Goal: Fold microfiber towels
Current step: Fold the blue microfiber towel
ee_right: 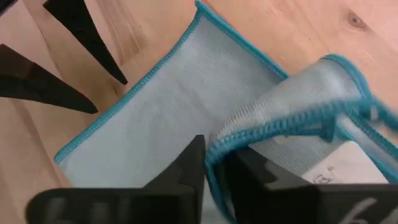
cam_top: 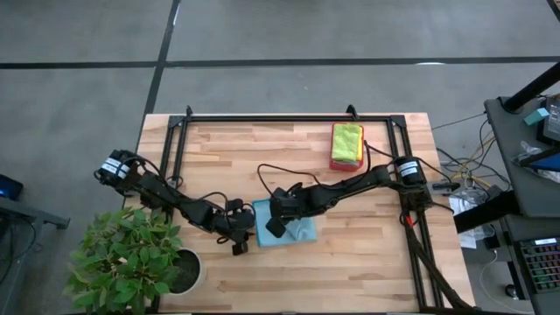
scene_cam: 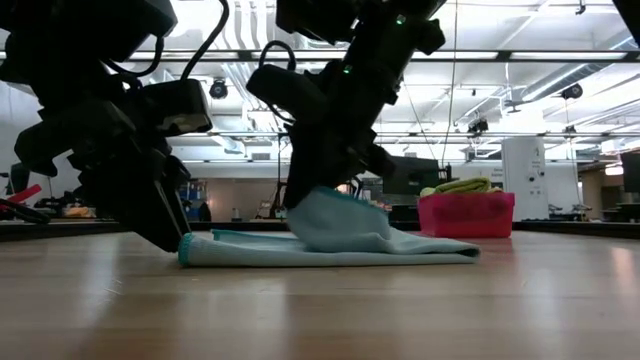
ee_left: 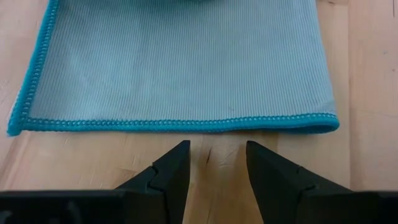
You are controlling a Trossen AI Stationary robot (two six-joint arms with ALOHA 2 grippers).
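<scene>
Your wooden table (cam_top: 367, 254) sits on a grey concrete floor, with a black frame (cam_top: 289, 117) along its far and side edges. A potted plant (cam_top: 131, 258) crowds the near left corner, close under the left arm. At the far right, a pink-red tray (cam_top: 346, 162) holds folded lime green and yellow towels (cam_top: 347, 140). Near the table's middle lies your light blue towel (cam_top: 297, 232), flat, ribbed, with brighter blue stitched edging, one part raised into a fold. The right gripper (ee_right: 214, 165) pinches that lifted hem between nearly closed fingers. The left gripper (ee_left: 216, 163) rests just beside the towel's left edge, fingers apart, holding nothing.
</scene>
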